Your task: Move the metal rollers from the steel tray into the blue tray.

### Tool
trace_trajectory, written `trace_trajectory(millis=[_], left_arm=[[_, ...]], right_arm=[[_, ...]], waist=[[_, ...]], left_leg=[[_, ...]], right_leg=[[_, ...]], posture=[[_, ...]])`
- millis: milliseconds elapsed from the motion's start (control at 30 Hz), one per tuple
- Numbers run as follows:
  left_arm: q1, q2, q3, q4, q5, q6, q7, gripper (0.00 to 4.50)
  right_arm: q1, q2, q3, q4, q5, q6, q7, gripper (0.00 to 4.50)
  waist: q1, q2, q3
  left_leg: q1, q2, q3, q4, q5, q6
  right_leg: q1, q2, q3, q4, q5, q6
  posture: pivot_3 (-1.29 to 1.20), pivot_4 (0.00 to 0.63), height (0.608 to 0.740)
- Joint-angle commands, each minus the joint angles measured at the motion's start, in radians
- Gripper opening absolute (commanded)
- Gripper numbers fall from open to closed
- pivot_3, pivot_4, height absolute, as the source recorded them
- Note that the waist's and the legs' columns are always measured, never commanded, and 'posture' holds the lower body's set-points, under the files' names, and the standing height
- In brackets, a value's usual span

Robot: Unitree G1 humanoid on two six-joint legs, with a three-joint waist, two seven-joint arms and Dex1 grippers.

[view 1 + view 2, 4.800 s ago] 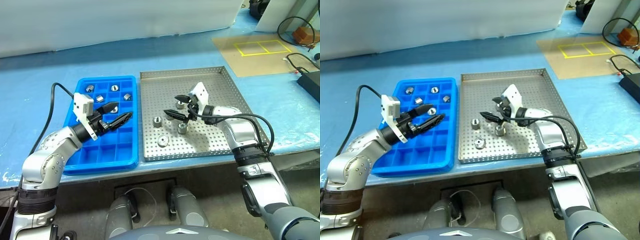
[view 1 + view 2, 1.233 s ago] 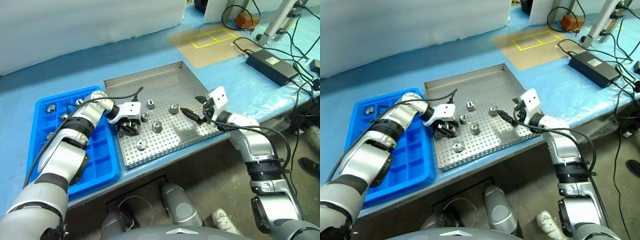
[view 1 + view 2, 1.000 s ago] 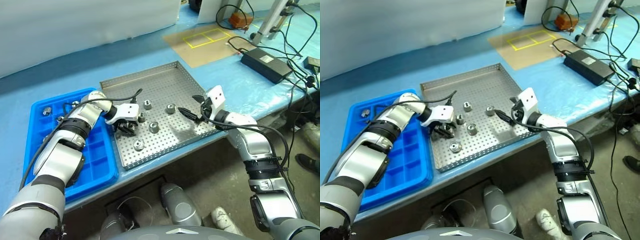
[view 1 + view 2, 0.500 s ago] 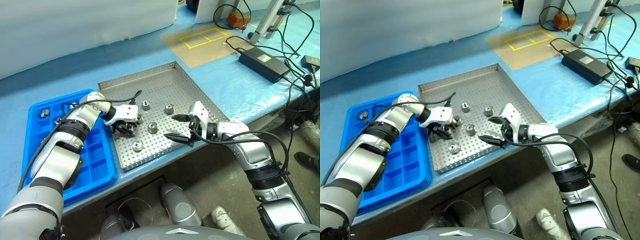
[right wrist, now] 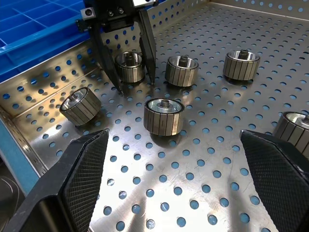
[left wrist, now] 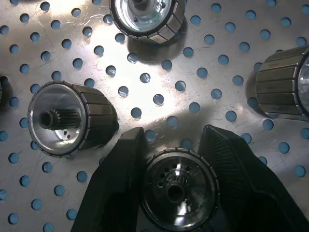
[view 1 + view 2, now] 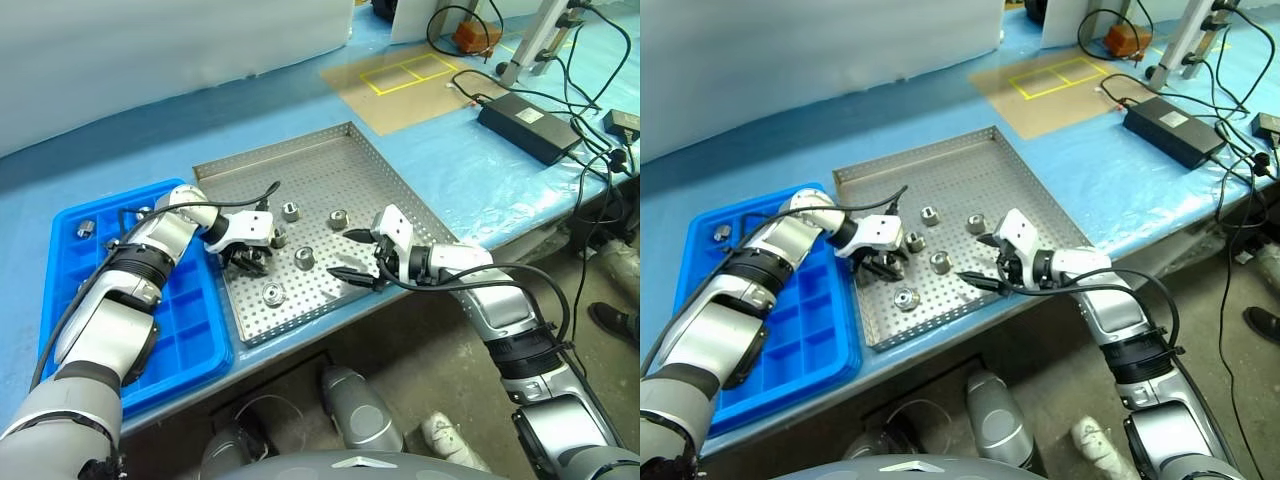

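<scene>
The steel tray [image 7: 330, 170] lies mid-table with several metal rollers on its perforated floor, among them one [image 7: 304, 258] at the middle and one [image 7: 272, 294] near the front rim. My left gripper [image 7: 250, 258] reaches down into the tray's left part and is shut on a roller [image 6: 178, 188], one finger on each side; it stands on the floor. My right gripper [image 7: 345, 254] hovers open over the tray's front right, empty, facing the middle roller [image 5: 164, 116]. The blue tray [image 7: 190, 330] sits to the left, with a roller [image 7: 86, 228] in a far compartment.
A tan mat with yellow tape [image 7: 400, 75] lies behind the steel tray. A black power brick [image 7: 525, 100] and cables sit at the far right. The table's front edge runs just below both trays. A white panel stands along the back.
My right gripper has swung in from the steel tray's right rim to over its front part, still open. The left gripper, earlier over the blue tray, stays on the roller.
</scene>
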Motion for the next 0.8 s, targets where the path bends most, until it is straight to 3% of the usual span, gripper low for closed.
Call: trace_trajectory(millis=[33, 367, 667, 800], left_arm=[[0.039, 0.027, 0.032, -0.112, -0.013, 0.033, 0.036, 1.75], [0.168, 0.153, 0.149, -0.486, -0.183, 0.213, -0.017, 1.75], [0.229, 0.191, 0.309, -0.676, -0.312, 0.389, 0.110, 1.75], [0.368, 0.248, 0.420, -0.762, -0.332, 0.459, 0.211, 1.75]], right_arm=[[-0.011, 0.005, -0.015, -0.011, 0.005, -0.017, -0.007, 4.50], [-0.037, 0.016, -0.001, 0.030, 0.002, -0.033, 0.017, 4.50], [-0.118, 0.060, 0.025, 0.096, -0.001, -0.070, 0.074, 4.50], [-0.247, 0.149, 0.028, 0.111, 0.072, -0.038, 0.142, 4.50]], waist=[[0.003, 0.000, 0.000], [0.042, 0.001, 0.002], [0.109, 0.002, 0.003], [0.106, 0.003, 0.004]], left_leg=[[0.000, 0.000, 0.000, 0.000, 0.000, 0.000], [-0.013, 0.000, 0.001, 0.000, 0.000, 0.004], [-0.011, 0.001, 0.001, 0.002, 0.001, 0.003], [-0.009, 0.001, 0.003, 0.002, 0.001, 0.001]], right_leg=[[0.000, 0.000, 0.000, 0.000, 0.000, 0.000], [-0.015, -0.001, 0.001, 0.005, 0.003, -0.006], [-0.016, -0.001, 0.001, 0.012, 0.003, -0.006], [-0.019, -0.001, 0.007, 0.017, 0.003, -0.006]], posture=[[-0.74, 0.150, 0.740], [-0.69, 0.150, 0.740], [-0.61, 0.150, 0.740], [-0.58, 0.150, 0.740]])
